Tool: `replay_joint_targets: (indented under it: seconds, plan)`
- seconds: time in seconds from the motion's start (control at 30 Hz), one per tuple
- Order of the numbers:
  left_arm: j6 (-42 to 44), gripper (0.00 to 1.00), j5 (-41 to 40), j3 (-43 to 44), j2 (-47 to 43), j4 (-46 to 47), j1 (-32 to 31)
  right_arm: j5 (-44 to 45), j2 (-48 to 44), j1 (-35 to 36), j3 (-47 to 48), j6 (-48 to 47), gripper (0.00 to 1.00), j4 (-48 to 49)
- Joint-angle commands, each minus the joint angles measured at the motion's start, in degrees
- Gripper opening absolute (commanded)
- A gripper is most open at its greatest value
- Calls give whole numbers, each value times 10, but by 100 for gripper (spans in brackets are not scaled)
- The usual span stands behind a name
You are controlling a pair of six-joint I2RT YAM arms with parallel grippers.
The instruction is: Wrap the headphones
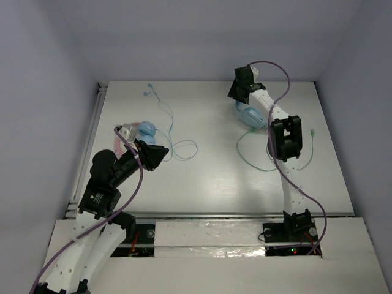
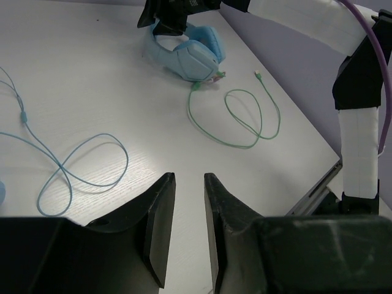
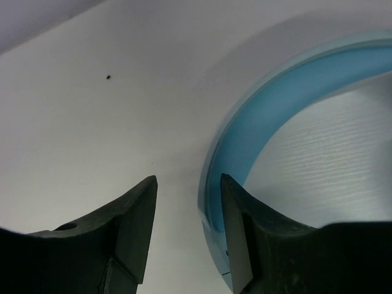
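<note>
The headphones (image 1: 250, 115) lie at the far right of the table, light blue, also seen in the left wrist view (image 2: 187, 54). Their thin green cable (image 1: 264, 160) trails in loose loops toward the near edge (image 2: 245, 119). My right gripper (image 1: 241, 100) hangs over them, open. In its wrist view (image 3: 188, 179) the blue headband (image 3: 275, 101) curves past the right finger, with the band's outer edge in the gap and nothing gripped. My left gripper (image 1: 160, 153) is at the left, away from the headphones. Its jaws (image 2: 190, 177) stand slightly open over bare table.
A smaller pink-banded headset (image 1: 139, 130) with blue earcups lies just behind my left gripper. Its thin blue cable (image 1: 170, 122) runs toward the back and loops on the table (image 2: 73, 160). The table's right edge (image 2: 318, 184) is close to the green loops.
</note>
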Motion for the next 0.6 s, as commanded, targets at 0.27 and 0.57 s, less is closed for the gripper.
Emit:
replay_joint_targets:
  seconds: [0.27,0.57]
  plan:
    - [7,25,6,25,2,20,-2,-22,-66,10,-108,15,11,63]
    - [1,29,-2,21,3,26,-2,-11,-257,47,-382,16,0,166]
